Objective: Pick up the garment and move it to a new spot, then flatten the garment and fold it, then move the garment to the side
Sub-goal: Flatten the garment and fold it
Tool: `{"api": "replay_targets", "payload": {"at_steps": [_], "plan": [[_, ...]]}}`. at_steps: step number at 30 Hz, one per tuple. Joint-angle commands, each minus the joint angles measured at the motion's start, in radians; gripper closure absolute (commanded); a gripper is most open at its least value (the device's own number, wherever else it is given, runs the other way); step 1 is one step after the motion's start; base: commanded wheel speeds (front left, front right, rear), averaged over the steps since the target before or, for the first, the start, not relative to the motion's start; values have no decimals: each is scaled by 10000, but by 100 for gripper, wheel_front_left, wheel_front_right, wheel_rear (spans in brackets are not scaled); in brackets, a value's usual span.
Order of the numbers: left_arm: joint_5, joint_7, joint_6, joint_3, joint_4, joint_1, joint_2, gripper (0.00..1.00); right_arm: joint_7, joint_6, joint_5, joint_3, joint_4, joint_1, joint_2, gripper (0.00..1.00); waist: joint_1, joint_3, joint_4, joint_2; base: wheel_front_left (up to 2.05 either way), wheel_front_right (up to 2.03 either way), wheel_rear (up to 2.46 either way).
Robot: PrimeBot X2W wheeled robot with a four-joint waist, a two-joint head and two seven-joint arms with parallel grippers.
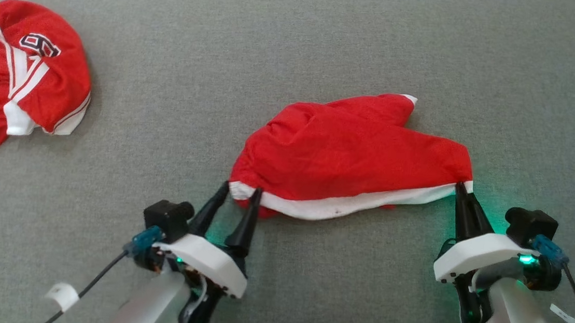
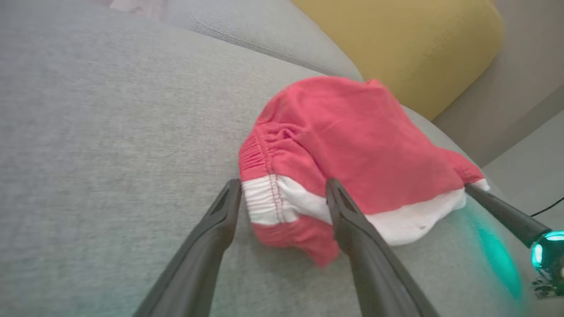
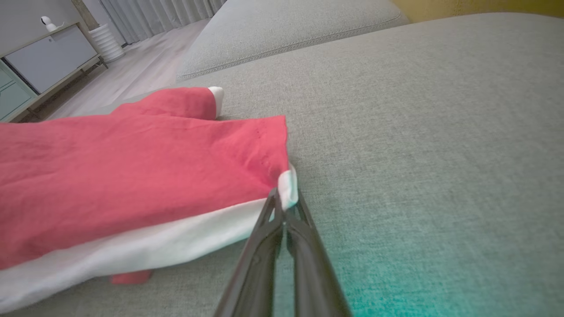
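Right claw (image 1: 462, 187): clamped on the right hem corner of the garment (image 1: 351, 151), evidently anchoring it for stretching flat. Left claw (image 1: 242, 189): spread wide astride its left hem corner, not gripping. Garment lies bunched on the sofa cushion (image 1: 329, 40); a jersey (image 1: 19, 75) lies well to its left.

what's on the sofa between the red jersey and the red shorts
Nothing: in the head view the grey sofa is bare between the jersey and the shorts.
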Motion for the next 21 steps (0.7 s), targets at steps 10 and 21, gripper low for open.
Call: {"api": "replay_targets", "payload": {"at_steps": [10,21], "plan": [[-1394,-121,-57,-719,-791,-239,608,26,-184,77,41,175,-184,-316,-16,100,-1,-35,-52,0,0,0,0],[-2061,54,-57,-1411,-292,-604,598,29,-208,77,179,414,-149,-391,-16,100,-1,-77,-188,0,0,0,0]]}}
